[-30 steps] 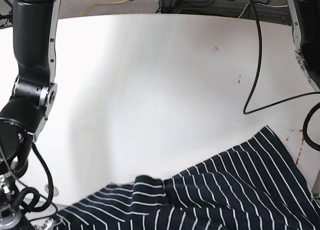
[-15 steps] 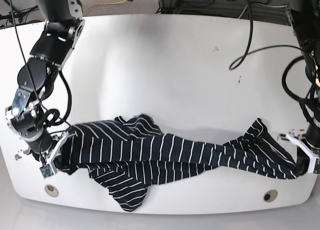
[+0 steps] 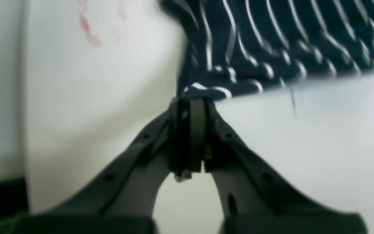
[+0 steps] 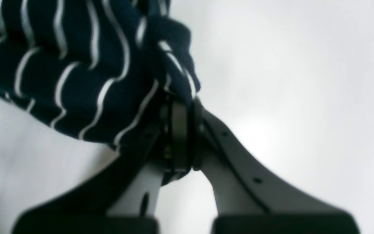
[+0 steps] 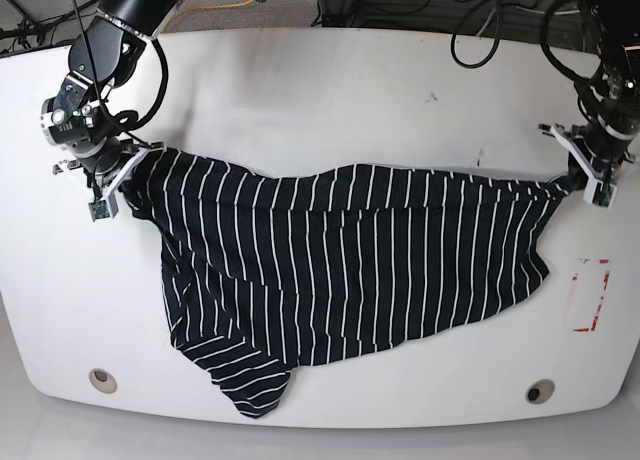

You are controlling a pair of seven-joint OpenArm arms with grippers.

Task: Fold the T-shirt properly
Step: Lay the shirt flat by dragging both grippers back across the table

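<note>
T-shirt [image 5: 350, 270] corners hidden inside clamped fingers [image 3: 197, 113]

White table [image 5: 330, 90] (cables [image 5: 420, 0] behind it).

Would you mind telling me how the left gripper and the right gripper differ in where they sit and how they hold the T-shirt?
In the base view the left gripper is at the right, the right gripper at the left. The T-shirt tapers to a thin point at the left gripper; at the right gripper it bunches thickly. Red marks lie on the table near the left gripper only. Both are shut on cloth.
</note>
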